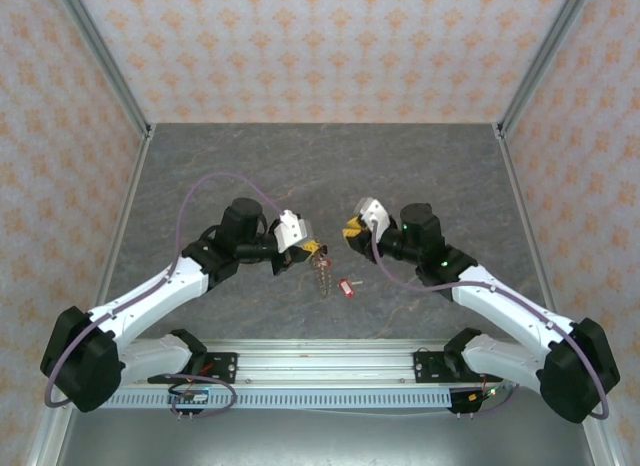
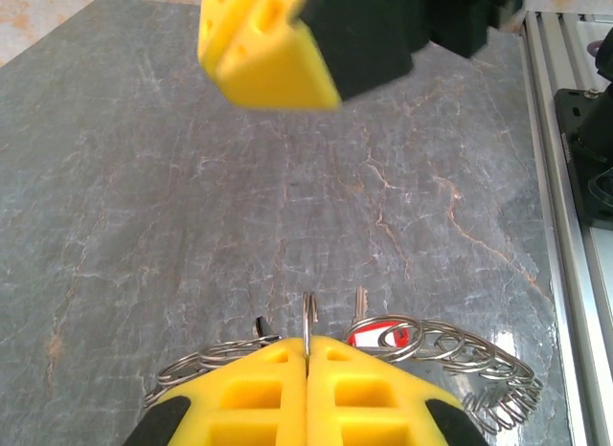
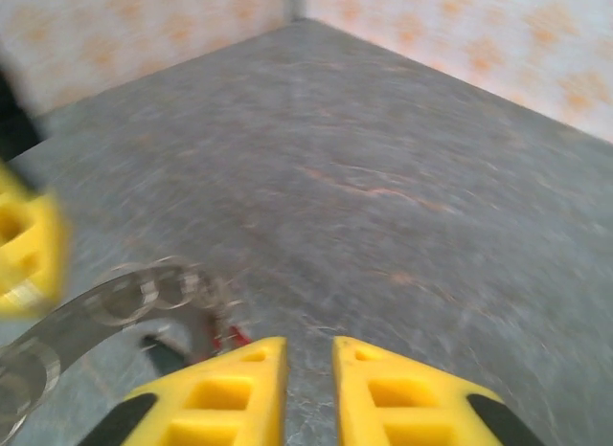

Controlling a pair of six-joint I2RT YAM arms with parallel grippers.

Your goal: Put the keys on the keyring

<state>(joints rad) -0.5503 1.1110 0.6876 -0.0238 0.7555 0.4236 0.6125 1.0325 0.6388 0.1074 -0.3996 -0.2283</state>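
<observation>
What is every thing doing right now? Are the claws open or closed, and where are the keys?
Left claw: shut, pinching the keyring.
Right claw: open a little, nothing between its fingers.
Keyring: gripped by the left claw.
Bunch of keys: strung on the keyring.
Red-tagged key: lying loose on the table, not on the keyring.

Top view, clock style: both arms reach in over the table (image 1: 200, 176) and meet around the middle. The left gripper (image 1: 311, 248) has the right gripper (image 1: 352, 229) at its 2 o'clock, near but not touching. The keyring (image 1: 322, 271) is pinched between the left fingers (image 2: 249, 398) and trails off toward 5 o'clock, hanging above the tabletop. One loose key (image 1: 347, 285) lies flat on the table at the keyring's 4 o'clock, just beside it and at 6 o'clock from the right gripper.
</observation>
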